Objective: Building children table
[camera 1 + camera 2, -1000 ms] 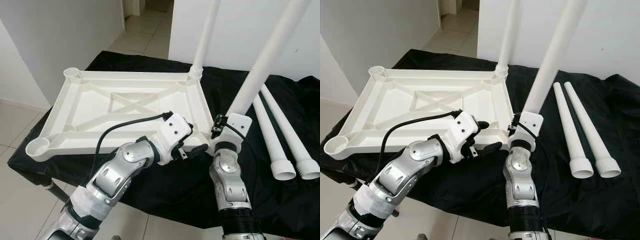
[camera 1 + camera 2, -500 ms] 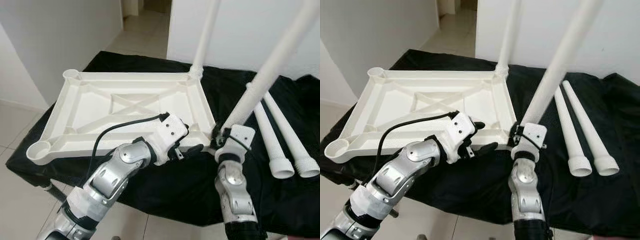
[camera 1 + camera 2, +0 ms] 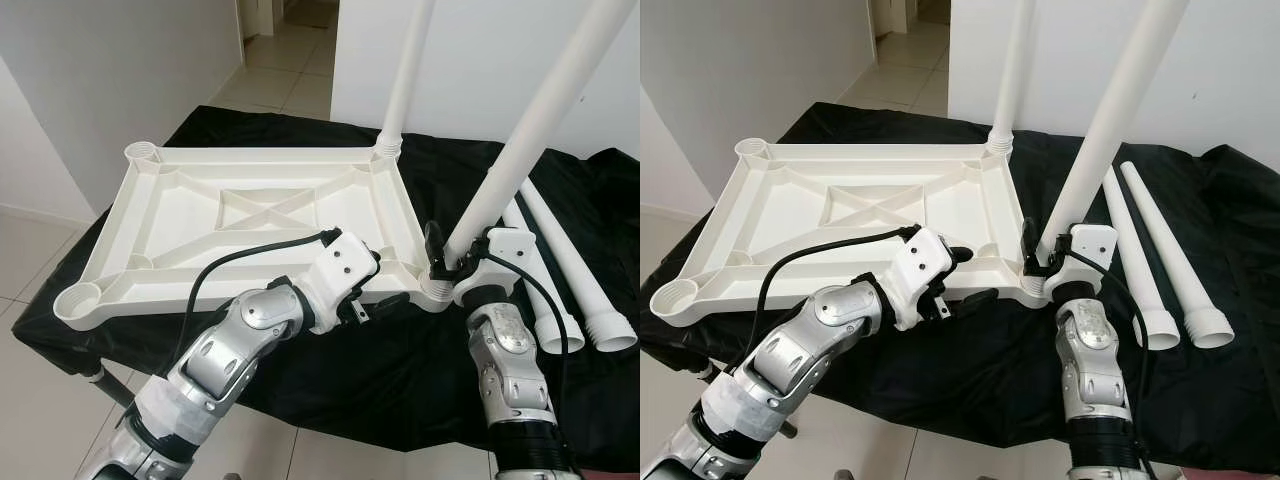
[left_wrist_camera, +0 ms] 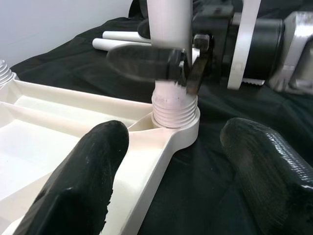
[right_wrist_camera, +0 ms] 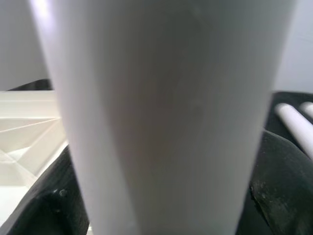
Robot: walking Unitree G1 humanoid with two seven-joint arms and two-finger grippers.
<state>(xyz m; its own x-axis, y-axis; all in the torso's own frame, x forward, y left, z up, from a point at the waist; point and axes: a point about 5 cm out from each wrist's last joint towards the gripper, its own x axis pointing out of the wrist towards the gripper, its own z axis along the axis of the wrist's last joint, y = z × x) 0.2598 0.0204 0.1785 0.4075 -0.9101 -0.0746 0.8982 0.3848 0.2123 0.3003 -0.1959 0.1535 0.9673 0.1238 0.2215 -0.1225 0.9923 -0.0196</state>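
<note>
The white tabletop (image 3: 180,215) lies upside down on the black cloth. One white leg (image 3: 408,70) stands screwed into its far right corner. A second leg (image 3: 530,125) leans over the near right corner, its threaded end (image 4: 175,105) sitting in that corner's socket (image 3: 436,288). My right gripper (image 3: 450,255) is open around this leg just above the threads; the leg (image 5: 161,122) sits close before the right wrist camera. My left gripper (image 3: 388,282) is open, its fingers (image 4: 83,171) straddling the tabletop's near rim beside that corner.
Two loose white legs (image 3: 548,270) (image 3: 585,275) lie side by side on the cloth to the right. The sockets at the near left corner (image 3: 78,298) and the far left corner (image 3: 142,152) hold nothing. A white wall stands behind; tiled floor lies to the left.
My right gripper has turned around the leg, whose threaded end was already at the near right corner socket. The right wrist shifted to the right. The left gripper stayed at the rim.
</note>
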